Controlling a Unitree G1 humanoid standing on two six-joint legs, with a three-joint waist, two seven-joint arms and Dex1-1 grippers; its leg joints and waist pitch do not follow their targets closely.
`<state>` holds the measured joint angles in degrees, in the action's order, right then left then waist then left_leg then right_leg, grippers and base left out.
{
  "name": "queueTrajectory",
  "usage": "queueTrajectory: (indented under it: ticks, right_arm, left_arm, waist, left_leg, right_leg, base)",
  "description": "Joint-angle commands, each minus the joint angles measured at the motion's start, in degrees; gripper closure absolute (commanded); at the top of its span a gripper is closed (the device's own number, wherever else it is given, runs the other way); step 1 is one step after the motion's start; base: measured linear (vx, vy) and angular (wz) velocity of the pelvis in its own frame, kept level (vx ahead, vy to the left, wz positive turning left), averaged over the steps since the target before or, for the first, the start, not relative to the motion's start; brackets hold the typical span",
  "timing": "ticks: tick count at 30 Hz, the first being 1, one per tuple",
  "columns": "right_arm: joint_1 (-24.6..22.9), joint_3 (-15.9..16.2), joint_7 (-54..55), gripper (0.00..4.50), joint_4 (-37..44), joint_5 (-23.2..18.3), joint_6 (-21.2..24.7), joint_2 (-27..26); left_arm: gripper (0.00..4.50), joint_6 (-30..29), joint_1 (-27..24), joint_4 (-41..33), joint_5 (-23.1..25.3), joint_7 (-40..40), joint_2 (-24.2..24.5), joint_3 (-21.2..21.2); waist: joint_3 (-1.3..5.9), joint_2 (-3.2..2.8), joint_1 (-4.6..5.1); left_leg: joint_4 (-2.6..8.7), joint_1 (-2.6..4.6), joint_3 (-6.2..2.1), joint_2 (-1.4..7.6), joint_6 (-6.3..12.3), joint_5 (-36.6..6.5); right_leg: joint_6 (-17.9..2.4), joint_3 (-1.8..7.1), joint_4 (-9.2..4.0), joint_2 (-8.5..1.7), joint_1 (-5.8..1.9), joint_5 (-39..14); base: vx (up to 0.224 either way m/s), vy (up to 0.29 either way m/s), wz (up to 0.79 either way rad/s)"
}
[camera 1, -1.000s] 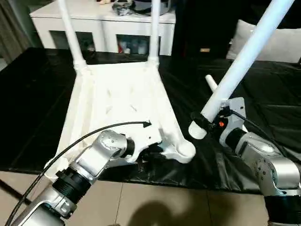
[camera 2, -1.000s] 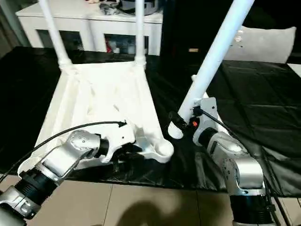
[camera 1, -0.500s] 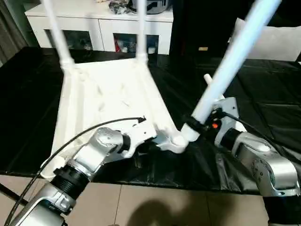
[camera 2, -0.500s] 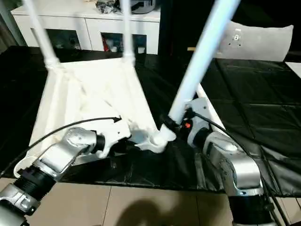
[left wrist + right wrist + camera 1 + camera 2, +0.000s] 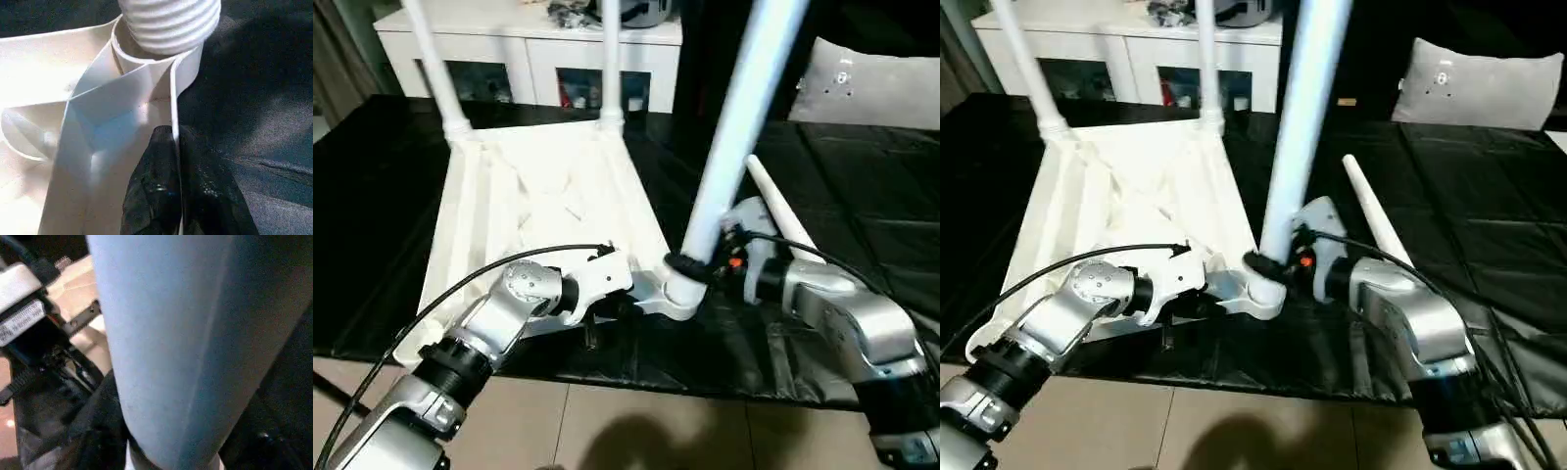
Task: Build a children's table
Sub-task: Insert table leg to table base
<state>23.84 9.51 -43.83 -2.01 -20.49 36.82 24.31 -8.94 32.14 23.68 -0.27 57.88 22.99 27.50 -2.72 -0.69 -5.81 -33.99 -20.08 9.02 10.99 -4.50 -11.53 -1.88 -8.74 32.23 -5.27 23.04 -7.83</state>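
While a black quilted sheet [image 5: 862, 176] is covering the desk, beige floor tiles [image 5: 636, 436] are being shown along the lower edge of the frame. A white cabinet [image 5: 543, 59] with glass doors is standing at the upper left, with small items behind the glass that cannot be made out; a pale cushion [image 5: 876, 83] is lying at the upper right. No writing can be read. The tabletop [image 5: 548, 211] is lying underside up at centre left, two legs [image 5: 435, 59] standing in its far sockets. Its near rim is being pinched by the left claw [image 5: 168, 191], the fingers pressed together on the thin wall. A third leg [image 5: 734, 137] is being gripped by the right claw [image 5: 690, 266] and held upright at the near corner socket [image 5: 671, 294]. A fourth leg [image 5: 778, 211] is lying on the sheet behind.
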Motion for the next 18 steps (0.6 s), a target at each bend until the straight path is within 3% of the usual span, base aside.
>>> queueTrajectory:
  ticks: [1,9,14,18]
  right_arm:
    - [1.3,0.0,-0.6,2.59,-1.1,0.1,0.9,0.5]
    - [2.6,1.0,-2.3,2.60,-6.9,1.1,-1.3,-0.8]
    - [2.7,0.5,-3.1,2.60,-8.7,0.7,-1.6,-1.6]
    - [1.9,-0.5,-3.3,2.60,-9.5,0.1,-2.2,-2.0]
  left_arm:
    - [4.50,1.9,0.8,1.0,0.8,1.2,0.4,0.6]
    - [4.50,5.5,1.3,1.5,0.4,6.2,0.4,1.4]
    - [4.50,7.0,2.1,3.3,1.0,6.3,-0.5,0.9]
    - [4.50,7.4,2.9,5.8,1.7,4.2,-1.2,-0.1]
  waist:
    - [4.06,0.89,-0.34]
    - [4.22,0.28,-0.91]
    - [4.23,0.24,-0.93]
    - [4.04,0.19,-0.98]
  left_leg:
    - [3.78,-0.23,-0.23,2.01,2.40,-7.2]
    - [3.78,-0.06,-0.28,2.29,1.77,-7.6]
    - [3.77,-0.05,-0.26,2.28,1.60,-7.7]
    - [3.81,0.14,-0.20,2.16,1.40,-9.4]
  right_leg:
    - [-3.4,3.51,-3.65,-4.22,-3.66,-22.2]
    - [-4.7,3.61,-3.37,-4.30,-3.61,-20.4]
    - [-5.3,3.66,-3.28,-4.28,-3.72,-19.5]
    - [-4.5,3.45,-3.83,-4.26,-3.65,-22.4]
  base:
    - [0.000,0.000,0.00]
    - [0.000,0.000,0.00]
    - [0.000,0.000,0.00]
    - [0.000,0.000,0.00]
